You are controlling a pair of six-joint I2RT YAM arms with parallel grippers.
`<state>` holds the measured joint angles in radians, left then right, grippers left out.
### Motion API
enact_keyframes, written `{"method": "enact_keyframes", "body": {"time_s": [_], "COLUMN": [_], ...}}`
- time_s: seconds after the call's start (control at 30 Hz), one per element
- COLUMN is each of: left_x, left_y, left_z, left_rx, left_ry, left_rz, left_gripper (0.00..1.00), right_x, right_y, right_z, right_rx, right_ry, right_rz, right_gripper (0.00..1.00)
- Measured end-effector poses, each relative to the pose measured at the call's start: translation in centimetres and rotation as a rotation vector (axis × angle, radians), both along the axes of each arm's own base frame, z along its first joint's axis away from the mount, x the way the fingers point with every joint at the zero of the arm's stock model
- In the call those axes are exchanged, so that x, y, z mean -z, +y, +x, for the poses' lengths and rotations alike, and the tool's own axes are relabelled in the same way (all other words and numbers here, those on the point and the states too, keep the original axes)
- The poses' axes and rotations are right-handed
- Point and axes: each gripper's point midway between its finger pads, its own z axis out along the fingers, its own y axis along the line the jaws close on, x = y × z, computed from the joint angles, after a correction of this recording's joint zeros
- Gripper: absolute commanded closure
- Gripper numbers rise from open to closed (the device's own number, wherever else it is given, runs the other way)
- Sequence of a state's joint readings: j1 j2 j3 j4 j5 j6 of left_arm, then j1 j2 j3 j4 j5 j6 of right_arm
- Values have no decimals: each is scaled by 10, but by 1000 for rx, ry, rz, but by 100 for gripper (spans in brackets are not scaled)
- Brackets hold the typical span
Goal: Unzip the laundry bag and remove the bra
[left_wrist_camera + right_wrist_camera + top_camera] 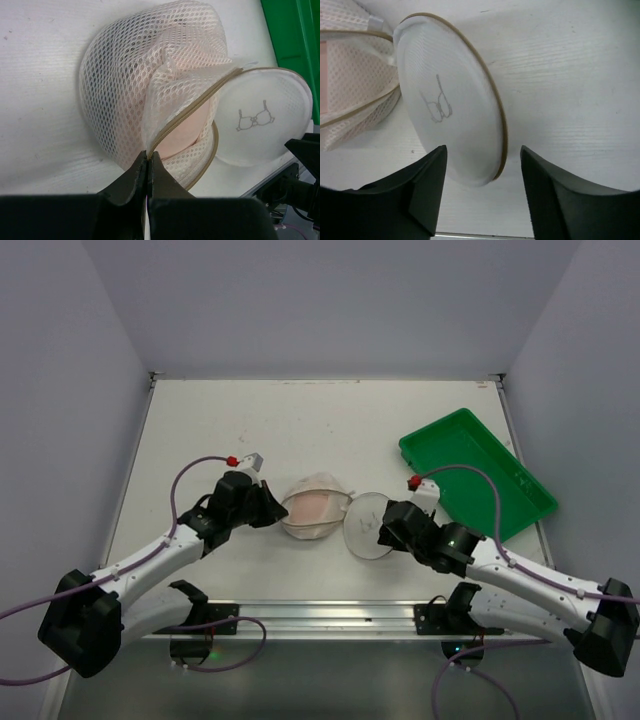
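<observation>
The laundry bag [300, 525] lies open at the table's middle. Its white mesh body [125, 75] bulges, and its round cream lid [260, 117] with tan rim and bra outline is folded out to the right. The pale pink bra [187, 132] shows inside the opening, and in the top view [312, 505]. My left gripper [148, 154] is shut on the tan zipper rim at the bag's left end, as the top view [278, 508] also shows. My right gripper [484, 150] is open, its fingers on either side of the lid's near edge [470, 165]; it sits right of the lid [385, 525].
A green rectangular tray [478, 472] lies at the right back, close to the right arm; its corner shows in the left wrist view [290, 30]. A metal rail [320, 615] runs along the near table edge. Walls close in the table on three sides.
</observation>
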<state>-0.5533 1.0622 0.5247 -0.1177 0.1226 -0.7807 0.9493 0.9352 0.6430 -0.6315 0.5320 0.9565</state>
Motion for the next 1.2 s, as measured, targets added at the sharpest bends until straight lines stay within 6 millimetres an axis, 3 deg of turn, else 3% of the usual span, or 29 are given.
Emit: {"method": "enact_keyframes", "body": {"time_s": [0.03, 0.1, 0.23, 0.33, 0.47, 0.6, 0.87, 1.03, 1.2], "left_x": [1, 1, 1, 2, 2, 2, -1, -1, -1], "left_y": [0, 1, 1, 2, 2, 2, 1, 1, 0], "left_z": [0, 0, 0, 0, 0, -1, -1, -2, -2], "left_rx": [3, 8, 21, 36, 51, 59, 65, 66, 68], "left_ry": [0, -6, -16, -28, -38, -42, -48, -48, -45], "left_rz": [5, 9, 23, 36, 46, 50, 42, 41, 37], "left_gripper": [100, 100, 100, 100, 100, 100, 100, 100, 100], "right_x": [2, -1, -17, -44, -82, -95, -47, -19, 6], "right_y": [-6, -15, -24, -16, 19, 70, 156, 188, 199], "right_z": [-2, -3, -5, 0, 13, 34, 68, 72, 70], "right_rx": [15, 43, 54, -2, -150, -307, -581, -699, -750], "right_ry": [5, 7, -25, -84, -168, -192, -147, -143, -131], "right_rz": [-1, 8, 45, 79, 138, 145, 42, -1, -44], "right_gripper": [13, 2, 1, 1, 6, 7, 8, 3, 1]}}
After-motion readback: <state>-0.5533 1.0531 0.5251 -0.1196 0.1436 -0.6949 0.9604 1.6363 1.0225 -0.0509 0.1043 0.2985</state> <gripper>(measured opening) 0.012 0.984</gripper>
